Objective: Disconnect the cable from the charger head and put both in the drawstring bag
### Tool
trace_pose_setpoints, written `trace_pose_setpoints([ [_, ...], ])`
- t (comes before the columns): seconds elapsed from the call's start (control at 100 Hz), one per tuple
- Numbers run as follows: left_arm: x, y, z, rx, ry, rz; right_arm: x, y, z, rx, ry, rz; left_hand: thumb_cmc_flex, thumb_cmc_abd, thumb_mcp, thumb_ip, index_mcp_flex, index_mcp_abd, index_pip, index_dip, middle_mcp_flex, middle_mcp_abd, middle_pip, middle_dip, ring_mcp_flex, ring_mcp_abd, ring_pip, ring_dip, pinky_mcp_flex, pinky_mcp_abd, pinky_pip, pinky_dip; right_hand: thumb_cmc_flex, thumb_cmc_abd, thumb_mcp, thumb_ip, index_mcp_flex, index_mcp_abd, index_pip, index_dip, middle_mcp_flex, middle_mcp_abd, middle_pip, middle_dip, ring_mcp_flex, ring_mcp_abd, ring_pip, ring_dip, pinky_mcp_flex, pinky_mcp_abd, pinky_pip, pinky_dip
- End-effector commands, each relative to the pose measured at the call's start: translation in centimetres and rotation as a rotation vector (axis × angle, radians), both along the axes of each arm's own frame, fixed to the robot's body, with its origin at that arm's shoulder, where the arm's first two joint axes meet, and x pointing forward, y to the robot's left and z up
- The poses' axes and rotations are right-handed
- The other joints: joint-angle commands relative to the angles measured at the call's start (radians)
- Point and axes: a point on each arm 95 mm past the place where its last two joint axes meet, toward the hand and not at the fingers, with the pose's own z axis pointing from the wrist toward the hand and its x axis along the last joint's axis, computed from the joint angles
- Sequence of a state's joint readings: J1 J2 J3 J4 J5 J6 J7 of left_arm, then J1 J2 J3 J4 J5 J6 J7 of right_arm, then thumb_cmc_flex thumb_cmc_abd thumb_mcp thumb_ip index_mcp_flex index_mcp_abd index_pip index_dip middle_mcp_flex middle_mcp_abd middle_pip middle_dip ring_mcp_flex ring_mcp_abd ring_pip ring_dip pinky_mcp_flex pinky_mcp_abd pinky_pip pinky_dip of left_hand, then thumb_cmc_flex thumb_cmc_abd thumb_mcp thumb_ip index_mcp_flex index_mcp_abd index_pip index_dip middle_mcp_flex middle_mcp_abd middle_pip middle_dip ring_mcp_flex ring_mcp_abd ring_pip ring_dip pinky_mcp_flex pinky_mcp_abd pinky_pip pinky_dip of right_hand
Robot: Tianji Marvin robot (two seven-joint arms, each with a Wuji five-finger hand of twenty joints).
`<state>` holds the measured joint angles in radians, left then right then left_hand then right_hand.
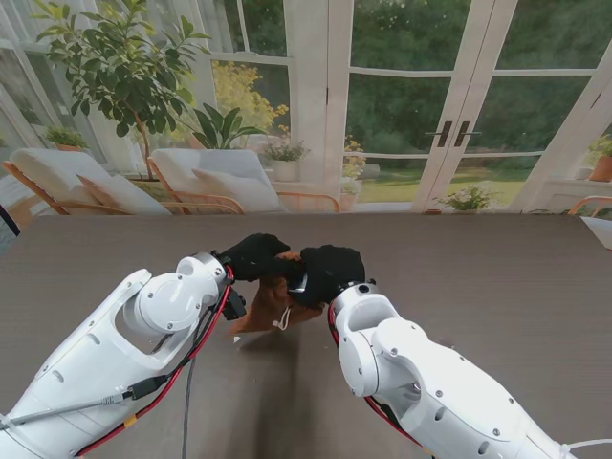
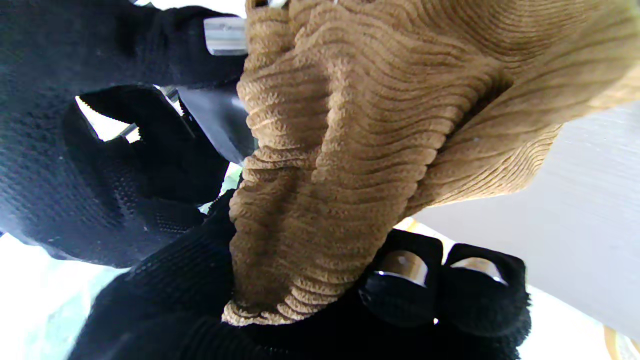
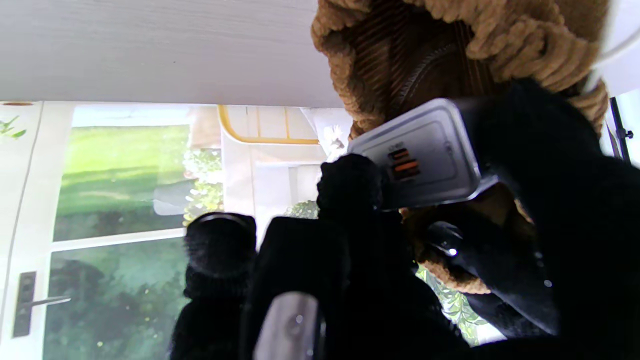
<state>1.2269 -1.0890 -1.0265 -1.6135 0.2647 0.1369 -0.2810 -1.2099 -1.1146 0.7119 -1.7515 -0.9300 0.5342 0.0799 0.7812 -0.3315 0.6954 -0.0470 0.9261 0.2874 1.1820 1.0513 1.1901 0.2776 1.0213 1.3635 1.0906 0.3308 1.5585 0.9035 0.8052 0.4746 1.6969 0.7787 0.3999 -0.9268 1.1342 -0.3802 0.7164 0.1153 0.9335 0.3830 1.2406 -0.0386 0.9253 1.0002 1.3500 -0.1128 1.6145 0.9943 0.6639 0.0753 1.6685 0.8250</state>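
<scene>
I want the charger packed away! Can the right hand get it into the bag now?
Probably yes. The right hand grips the charger head right at the drawstring bag's open mouth, while the left hand holds the bag up; nothing blocks it.

Drawstring bag (image 2: 360,150) — ribbed tan corduroy cloth, charger head (image 3: 425,152) — smooth grey plastic, table (image 1: 497,287) matt wood-grain

The left robot hand (image 2: 280,305) grips bunched tan drawstring bag (image 2: 360,145) fabric, the right robot hand (image 2: 100,150) just beside it.
</scene>
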Motion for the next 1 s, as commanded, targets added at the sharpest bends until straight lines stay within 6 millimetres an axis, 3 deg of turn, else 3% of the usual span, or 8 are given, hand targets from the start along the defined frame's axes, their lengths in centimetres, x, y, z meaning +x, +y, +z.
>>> trace_pose_setpoints([
  [0.0, 0.0, -0.7, 0.6, -0.012, 0.005, -0.018, -0.4, 0.4, 0.1, 0.000, 0.010, 0.004, 0.006, 0.051, 0.030, -0.034, 0.018, 0.077, 0.005, -0.001, 0.027, -0.005, 0.005, -0.011, 0.054, -0.032, 0.023, -0.008, 0.035, 0.036, 0.075, -0.011, 0.121, 0.033, 0.150, 0.053, 0.156, -0.057, 0.282, 0.047, 0.112, 0.048, -0.013, -0.019, -0.026, -0.139, 0.058, 0.016, 0.488, -0.036, 0.065, 0.032],
  [0.51, 0.1, -1.3, 0.5, -0.057, 0.013, 0.012, -0.8, 0.4, 0.1, -0.021, 0.038, -0.035, 0.024, 0.056, 0.011, -0.042, 0.002, 0.085, -0.003, -0.001, 0.016, 0.002, -0.001, -0.009, 0.041, -0.024, 0.020, -0.005, 0.028, 0.040, 0.073, -0.017, 0.128, -0.012, 0.163, 0.056, 0.176, -0.017, 0.286, 0.032, 0.144, 0.061, -0.033, -0.028, -0.025, -0.170, 0.071, 0.033, 0.498, -0.063, 0.108, 0.036],
  [0.99, 0.0, -0.8, 0.8, -0.035, 0.009, 0.045, -2.1, 1.0, -0.5, 0.068, -0.024, 0.044, 0.069, 0.084, -0.064, -0.053, -0.036, 0.094, -0.011, -0.010, -0.015, 0.006, -0.003, -0.005, 0.023, -0.032, 0.021, 0.001, 0.020, 0.041, 0.067, -0.015, 0.121, -0.021, 0.166, 0.058, 0.183, -0.041, 0.279, 0.032, 0.149, 0.056, -0.039, -0.026, -0.025, -0.163, 0.071, 0.037, 0.497, -0.067, 0.112, 0.031],
])
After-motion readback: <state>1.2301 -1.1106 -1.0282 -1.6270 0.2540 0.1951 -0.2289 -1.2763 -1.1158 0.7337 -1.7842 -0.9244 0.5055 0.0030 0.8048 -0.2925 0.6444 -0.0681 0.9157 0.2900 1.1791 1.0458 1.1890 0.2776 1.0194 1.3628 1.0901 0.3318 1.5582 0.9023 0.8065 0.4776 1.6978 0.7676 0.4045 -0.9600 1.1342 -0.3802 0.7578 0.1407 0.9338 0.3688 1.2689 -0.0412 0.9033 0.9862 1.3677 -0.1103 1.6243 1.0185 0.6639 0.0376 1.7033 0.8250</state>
